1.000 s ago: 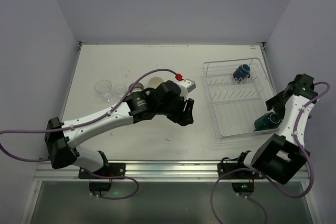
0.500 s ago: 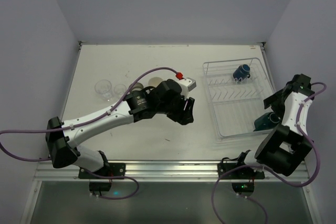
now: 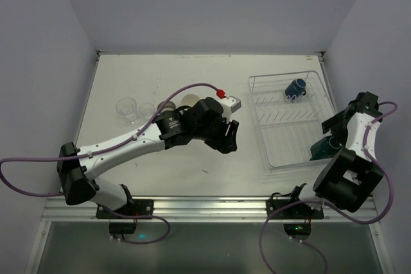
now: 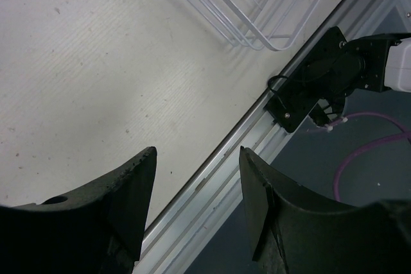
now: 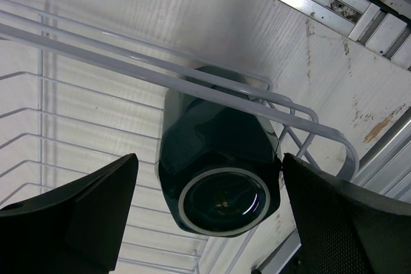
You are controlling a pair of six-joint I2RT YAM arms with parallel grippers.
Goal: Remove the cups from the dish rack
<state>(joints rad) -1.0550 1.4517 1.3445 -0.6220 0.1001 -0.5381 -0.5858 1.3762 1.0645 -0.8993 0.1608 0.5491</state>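
The right gripper is spread wide and straddles the teal cup. One finger stands clear of the cup's side and the other is just beside it, so nothing is pinched. The cup lies in the near right corner of the rack, close under the rim wires. These cross in front of the cup in the wrist view. A pale round ring faces that camera; whether it is the mouth or the foot cannot be told.

The blue mug sits at the far end of the rack, well apart from the teal cup.

The left gripper is partly spread and holds nothing. It hangs over bare bench near the front rail, left of the rack — apart from it, with only the rack's near corner showing at the top of the wrist view.

Past the left arm, on the far left part of the bench, stand two clear tumblers. A cream cup sits to their right, just beside the arm's wrist, and another small cup next to it is half hidden by the cable.
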